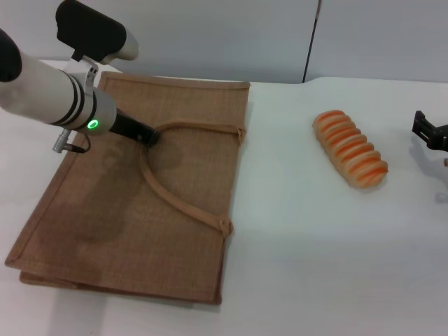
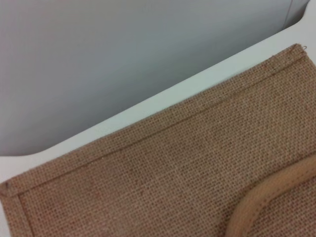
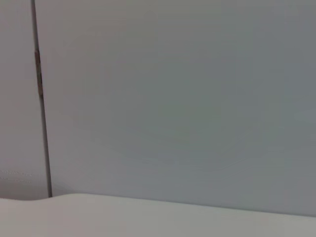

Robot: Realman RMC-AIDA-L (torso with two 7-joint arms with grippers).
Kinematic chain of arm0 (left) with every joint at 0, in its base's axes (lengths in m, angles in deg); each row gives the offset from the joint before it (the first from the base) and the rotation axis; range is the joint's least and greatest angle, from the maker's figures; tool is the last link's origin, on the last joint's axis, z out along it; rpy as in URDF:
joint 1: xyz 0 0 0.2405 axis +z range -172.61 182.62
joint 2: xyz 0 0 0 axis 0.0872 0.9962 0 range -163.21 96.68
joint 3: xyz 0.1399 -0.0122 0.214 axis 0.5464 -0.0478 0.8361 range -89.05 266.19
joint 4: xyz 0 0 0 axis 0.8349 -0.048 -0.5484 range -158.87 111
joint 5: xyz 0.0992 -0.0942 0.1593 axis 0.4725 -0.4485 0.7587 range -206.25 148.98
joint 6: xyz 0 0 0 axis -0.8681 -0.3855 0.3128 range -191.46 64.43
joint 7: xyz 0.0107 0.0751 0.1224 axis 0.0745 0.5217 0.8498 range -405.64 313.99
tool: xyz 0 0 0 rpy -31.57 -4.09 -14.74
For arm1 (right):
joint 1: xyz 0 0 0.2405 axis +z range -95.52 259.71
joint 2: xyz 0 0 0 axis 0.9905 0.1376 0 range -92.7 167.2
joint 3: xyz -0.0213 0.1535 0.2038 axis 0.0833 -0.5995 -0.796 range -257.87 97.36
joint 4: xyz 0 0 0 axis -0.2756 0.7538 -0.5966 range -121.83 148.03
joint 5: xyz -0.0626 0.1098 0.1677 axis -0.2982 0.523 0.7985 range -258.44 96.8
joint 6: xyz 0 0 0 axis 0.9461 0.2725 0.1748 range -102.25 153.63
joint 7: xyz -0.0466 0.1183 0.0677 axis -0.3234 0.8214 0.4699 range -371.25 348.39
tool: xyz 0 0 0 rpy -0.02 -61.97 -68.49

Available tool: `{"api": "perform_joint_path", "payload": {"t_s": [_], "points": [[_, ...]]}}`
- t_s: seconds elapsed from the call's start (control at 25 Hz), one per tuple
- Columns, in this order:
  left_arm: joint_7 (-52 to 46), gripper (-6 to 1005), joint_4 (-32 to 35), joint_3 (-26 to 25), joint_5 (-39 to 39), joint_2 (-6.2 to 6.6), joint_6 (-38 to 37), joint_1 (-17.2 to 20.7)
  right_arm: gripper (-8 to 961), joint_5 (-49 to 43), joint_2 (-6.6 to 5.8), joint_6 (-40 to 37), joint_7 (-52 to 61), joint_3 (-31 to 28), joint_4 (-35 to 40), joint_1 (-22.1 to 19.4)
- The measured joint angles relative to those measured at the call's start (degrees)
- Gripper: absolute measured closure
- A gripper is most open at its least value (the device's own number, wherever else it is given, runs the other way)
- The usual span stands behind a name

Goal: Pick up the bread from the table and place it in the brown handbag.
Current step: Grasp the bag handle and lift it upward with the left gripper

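The bread (image 1: 350,148), a ridged tan loaf with orange stripes, lies on the white table (image 1: 315,266) at the right. At the left the brown handbag (image 1: 140,210) lies flat, its looped handle (image 1: 185,199) resting on top. My left gripper (image 1: 145,136) is down on the bag where the handle bends, its tip dark and partly hidden by the arm. In the left wrist view the bag's woven cloth (image 2: 173,173) and a piece of the handle (image 2: 266,197) fill the lower part of the picture. At the right edge, just right of the bread, sits my right gripper (image 1: 430,131).
A grey wall with a dark vertical seam (image 1: 310,42) stands behind the table. The table's far edge (image 3: 148,212) shows in the right wrist view. White tabletop lies between the bag and the bread.
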Motion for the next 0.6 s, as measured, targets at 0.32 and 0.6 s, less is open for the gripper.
{"api": "perform_joint_path", "payload": {"t_s": [0.32,0.6], "points": [[0.1,759,-1.3,0.0,-0.2,0.0,-0.9,-0.5,125,0.1,0.0,0.3,0.0,-0.1,0.0,0.2],[0.0,767,-1.4,0.1,0.0,-0.07,-2.9,-0.6,125,0.1,0.0,0.3,0.0,-0.3,0.0,0.2]]}}
